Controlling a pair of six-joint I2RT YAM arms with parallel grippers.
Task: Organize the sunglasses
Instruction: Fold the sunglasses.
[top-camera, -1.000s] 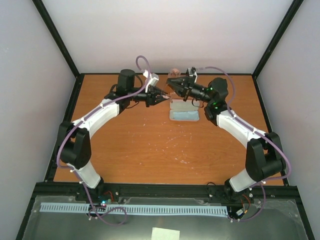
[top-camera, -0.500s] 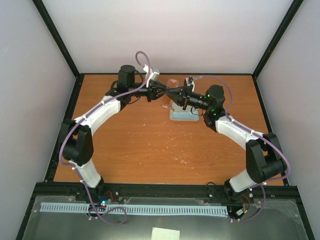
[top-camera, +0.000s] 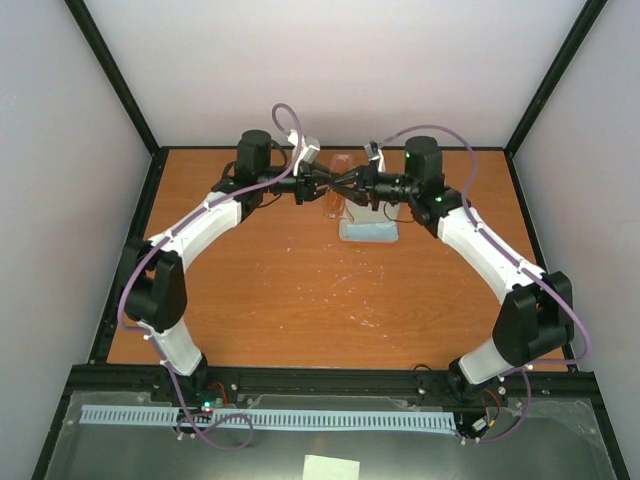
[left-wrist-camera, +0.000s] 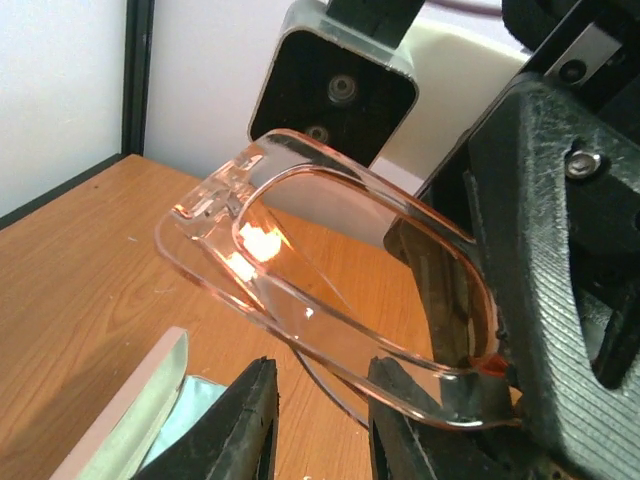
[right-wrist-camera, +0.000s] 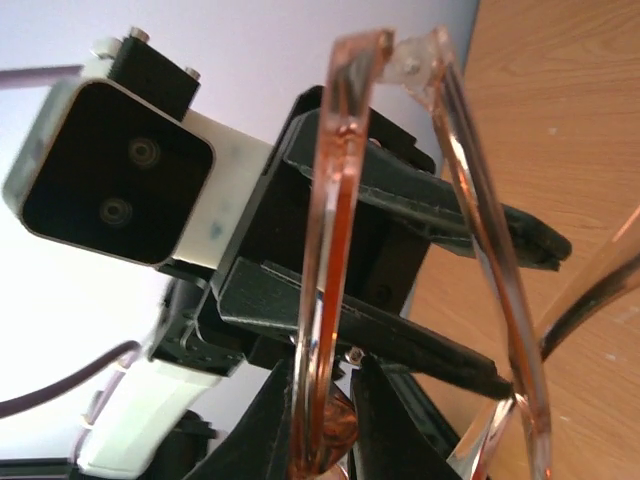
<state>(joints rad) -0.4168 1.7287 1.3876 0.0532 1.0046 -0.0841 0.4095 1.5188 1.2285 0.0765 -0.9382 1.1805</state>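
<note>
Translucent orange-amber sunglasses (left-wrist-camera: 330, 270) held aloft over the far bench (top-camera: 300, 290), right hand (right-wrist-camera: 325, 430) clamped on one lens. Left hand (left-wrist-camera: 322, 410) has moved in, part-open astride the frame: handover or folding judged imminent.

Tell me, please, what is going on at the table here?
The two arms meet over the far middle of the table. The right gripper pinches the orange-tinted sunglasses by the frame and holds them up in the air. The left gripper faces it with its fingers apart, seemingly around one thin arm of the glasses, not clamped on it. An open glasses case, blue-grey inside, lies on the table just below them.
</note>
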